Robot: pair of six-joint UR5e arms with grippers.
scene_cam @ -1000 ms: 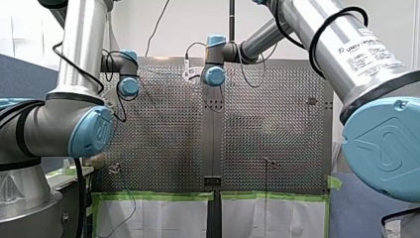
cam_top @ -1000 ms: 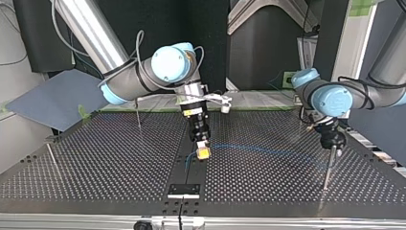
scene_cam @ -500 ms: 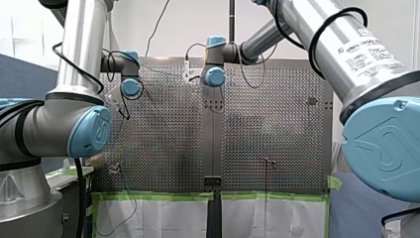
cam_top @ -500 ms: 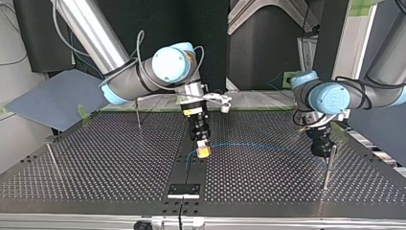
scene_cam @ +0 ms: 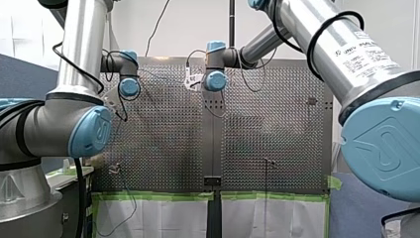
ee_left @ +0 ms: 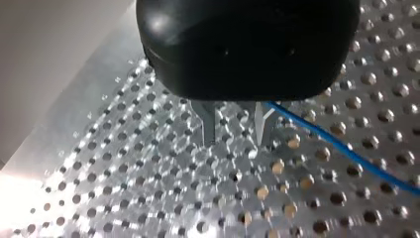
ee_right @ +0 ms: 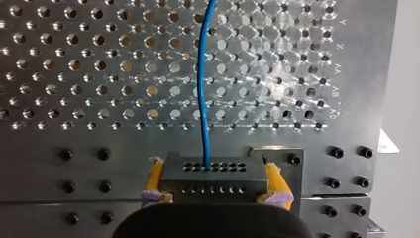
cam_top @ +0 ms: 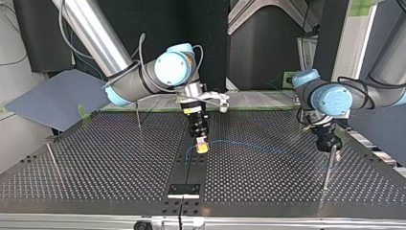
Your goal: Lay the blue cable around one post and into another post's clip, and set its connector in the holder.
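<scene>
Right gripper: my right gripper (ee_right: 212,167) is clamped on the black connector (ee_right: 213,174), with a yellow pad (ee_right: 154,174) on each end.
Cable at the connector: the blue cable (ee_right: 203,89) leaves the connector's upper face and runs straight away over the perforated table (ee_right: 74,74).
Left gripper: in the left wrist view my left gripper (ee_left: 235,130) has its metal fingers (ee_left: 209,124) a narrow gap apart, with nothing between them. The cable (ee_left: 346,148) passes just outside one finger, along the table.
Top view only: the connector hangs over the table's centre strip, back from the black bracket (cam_top: 184,189) at the near edge. From there the cable (cam_top: 249,144) arcs to the view's right, toward my left gripper (cam_top: 327,142). That gripper sits at the top of a thin post (cam_top: 327,167) — I cannot tell whether they touch.
Other posts: two more posts stand at the top view's left, one far (cam_top: 138,115) and one near (cam_top: 51,158).
Front view: my left arm (scene_cam: 129,87) and my right arm (scene_cam: 216,79) reach over the far half of the table, and their wrists hide both grippers.
Change: since half a second ago my right gripper has drawn slightly away from the bracket. My left gripper has swung back toward the top view's right — near where it was a second ago.
</scene>
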